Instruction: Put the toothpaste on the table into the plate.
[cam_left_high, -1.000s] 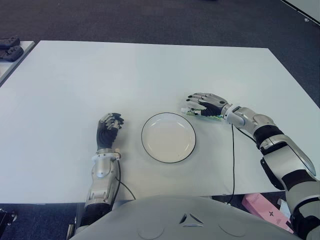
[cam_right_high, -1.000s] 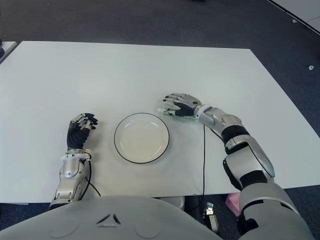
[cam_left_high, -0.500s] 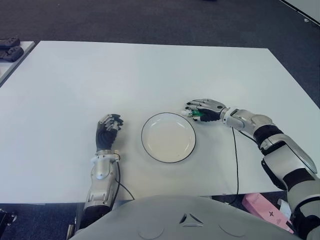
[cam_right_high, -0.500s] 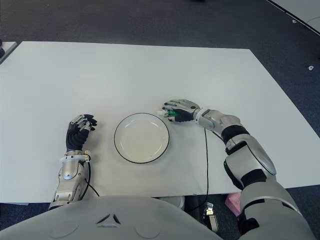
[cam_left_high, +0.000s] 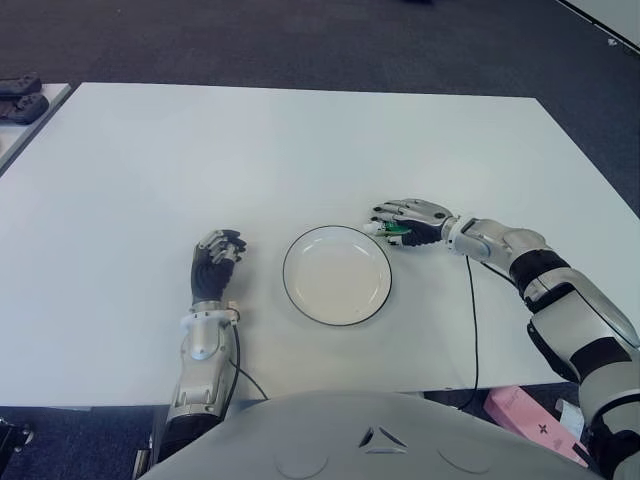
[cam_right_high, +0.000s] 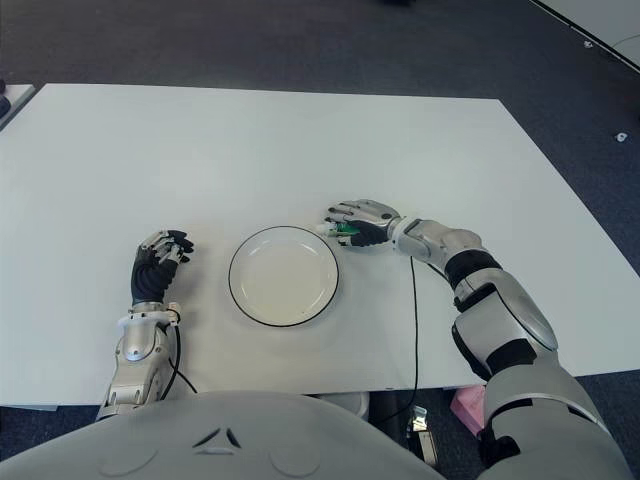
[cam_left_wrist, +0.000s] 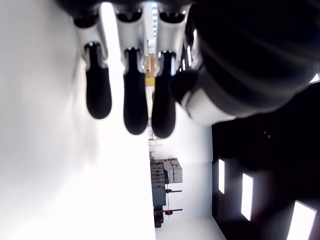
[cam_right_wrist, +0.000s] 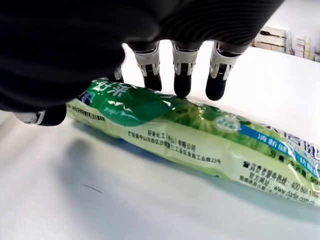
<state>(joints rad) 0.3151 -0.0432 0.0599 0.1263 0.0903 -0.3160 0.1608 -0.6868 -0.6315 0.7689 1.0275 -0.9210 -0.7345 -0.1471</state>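
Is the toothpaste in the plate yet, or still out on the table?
Out: the toothpaste lies on the table beside the empty plate, under the right hand.

My 2 eye views look forward and down from my head at the table (cam_left_high: 300, 150), from spots slightly apart, sharing the plate (cam_left_high: 337, 275), my left hand (cam_left_high: 215, 262) at its 9 o'clock and my right hand (cam_right_high: 362, 222) at about 2 o'clock. My left wrist view sits very close behind its own fingers (cam_left_wrist: 131, 95). My right wrist view sits equally close, facing the toothpaste (cam_right_wrist: 200, 135) under its fingers (cam_right_wrist: 182, 80).
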